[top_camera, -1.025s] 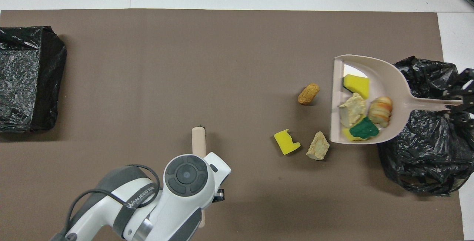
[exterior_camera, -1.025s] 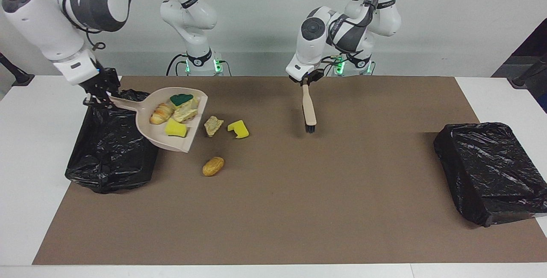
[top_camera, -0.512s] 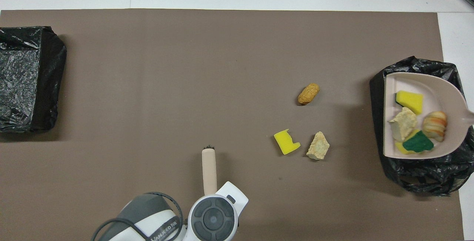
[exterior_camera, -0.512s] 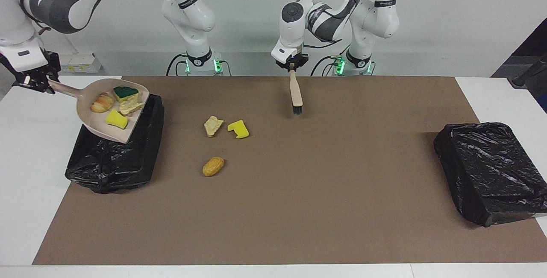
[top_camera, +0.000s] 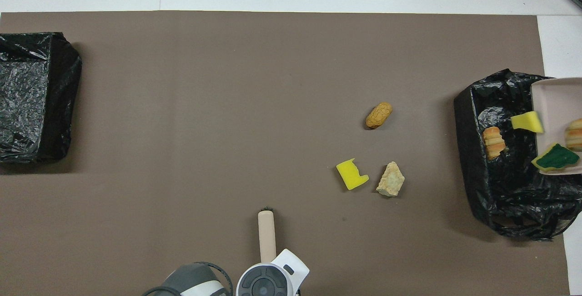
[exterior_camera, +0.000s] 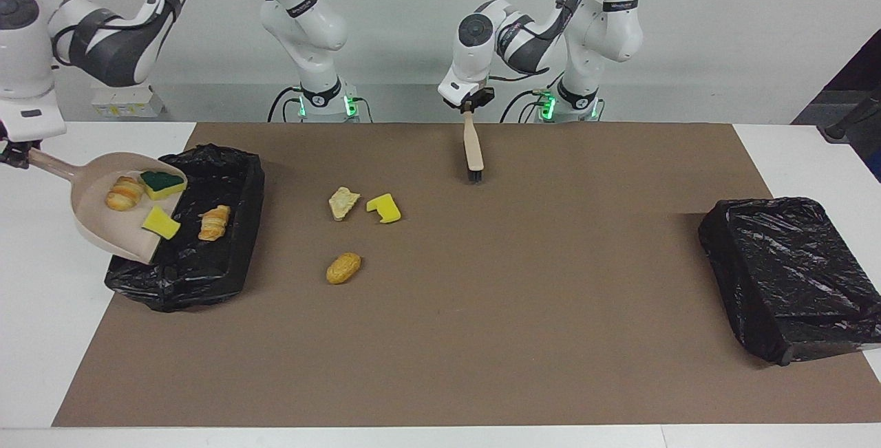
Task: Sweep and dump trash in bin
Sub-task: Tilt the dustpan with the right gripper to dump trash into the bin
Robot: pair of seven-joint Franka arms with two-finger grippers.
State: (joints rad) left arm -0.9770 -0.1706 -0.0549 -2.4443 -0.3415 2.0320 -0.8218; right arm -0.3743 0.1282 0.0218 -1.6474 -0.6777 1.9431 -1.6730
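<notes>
**Trash sliding from the dustpan into the bin**

On the white table (exterior_camera: 41,310) lies a big brown mat (exterior_camera: 482,310), with a plain grey wall at the robots' end. A bin lined with a black bag (exterior_camera: 227,255) sits at the right arm's end. Another black bag (exterior_camera: 784,276) sits at the left arm's end.

The right gripper (exterior_camera: 12,153) is cut off at the picture's edge. It is clamped on the handle of the tilted dustpan (exterior_camera: 103,221), held over the bin. A pastry (exterior_camera: 125,193), a green-topped sponge (exterior_camera: 162,184) and a yellow sponge (exterior_camera: 161,221) are in the dustpan. One pastry piece (exterior_camera: 214,222) lies in the bin.

Three scraps (exterior_camera: 372,208) lie on the mat, well apart from the bin.

The left gripper (exterior_camera: 469,108) is clamped on a brush (exterior_camera: 473,152), bristles down near the robots.
</notes>
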